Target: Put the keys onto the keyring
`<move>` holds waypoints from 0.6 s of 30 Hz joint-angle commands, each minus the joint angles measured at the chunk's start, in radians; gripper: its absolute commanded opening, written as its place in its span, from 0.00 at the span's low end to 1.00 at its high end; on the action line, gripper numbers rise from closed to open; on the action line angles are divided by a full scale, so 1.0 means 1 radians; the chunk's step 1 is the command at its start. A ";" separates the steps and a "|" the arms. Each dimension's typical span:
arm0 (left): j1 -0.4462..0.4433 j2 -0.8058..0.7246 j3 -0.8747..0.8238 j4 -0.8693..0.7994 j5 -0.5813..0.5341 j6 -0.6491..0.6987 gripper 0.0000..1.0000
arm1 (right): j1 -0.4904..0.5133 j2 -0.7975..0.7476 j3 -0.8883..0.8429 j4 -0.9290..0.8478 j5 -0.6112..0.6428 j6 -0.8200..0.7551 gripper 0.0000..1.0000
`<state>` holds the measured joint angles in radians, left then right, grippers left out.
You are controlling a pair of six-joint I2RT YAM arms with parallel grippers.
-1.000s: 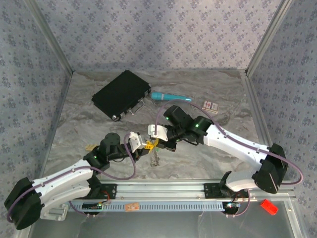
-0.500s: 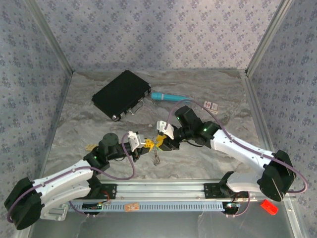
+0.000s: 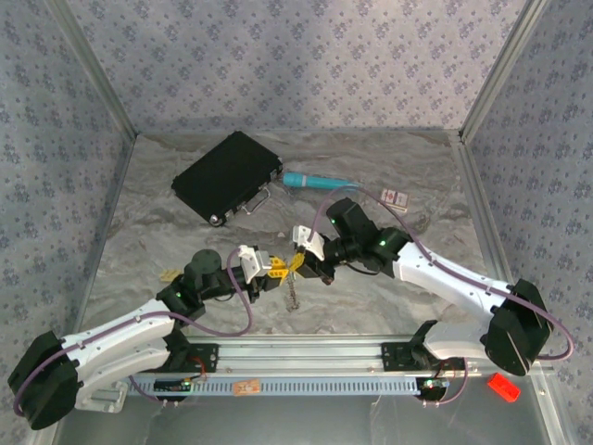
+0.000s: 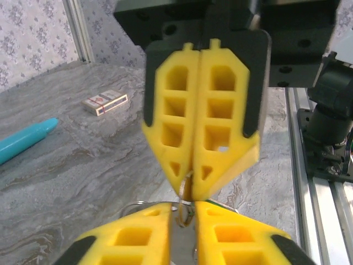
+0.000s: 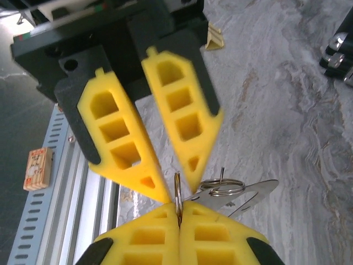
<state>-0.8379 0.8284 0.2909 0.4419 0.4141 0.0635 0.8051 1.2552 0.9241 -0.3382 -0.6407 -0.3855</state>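
Yellow foam: both pincers carry wedge-shaped pads (image 4: 220, 127) of yellow foam, cut through with square and triangular cells and backed by black plates.
Right pincer (image 3: 297, 263): closed, its two pad tips pressed flat together on the thin wire of the keyring (image 5: 177, 194), which is seen edge-on.
Left pincer (image 3: 277, 270): meets the right one tip to tip above the surface. Its pads stand slightly apart, with the ring's wire in the gap between the tips. I cannot tell whether either pad touches it.
Keyring: a slim, silvery loop held off the surface between the two pincers. A flat silvery metal piece hangs below it.
Split ring (image 5: 220, 188): a small round coil of wire just beside the right pincer's tips. It is joined to a flat silvery metal strip (image 5: 245, 194) with a rounded end.
Yellowish scrap (image 3: 169, 275): lies on the surface left of the left arm, well apart from the keyring. It is too small for its shape to be read.
Surface (image 3: 371, 306): matte grey with marbled, stone-like veining.
Black case (image 3: 227, 176): a flat rectangle with metal fittings on its near edge, lying at the far left.
Teal pen (image 3: 320, 182): a smooth cylinder just beside the case's right corner.
Small box (image 3: 396, 197): a flat printed card packet, right of the pen.
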 commanded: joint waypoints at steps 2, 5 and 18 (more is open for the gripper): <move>0.001 -0.011 0.032 -0.043 -0.008 0.011 0.19 | 0.024 0.019 0.078 -0.149 0.058 -0.085 0.00; 0.001 -0.009 0.043 -0.069 0.004 0.021 0.19 | 0.051 0.044 0.119 -0.226 0.118 -0.134 0.00; 0.001 0.008 0.054 -0.078 0.065 0.023 0.00 | 0.100 0.088 0.205 -0.284 0.153 -0.173 0.00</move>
<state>-0.8379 0.8391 0.3069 0.3584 0.4580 0.0719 0.8940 1.3464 1.0943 -0.5968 -0.4736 -0.5472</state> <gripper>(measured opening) 0.041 0.052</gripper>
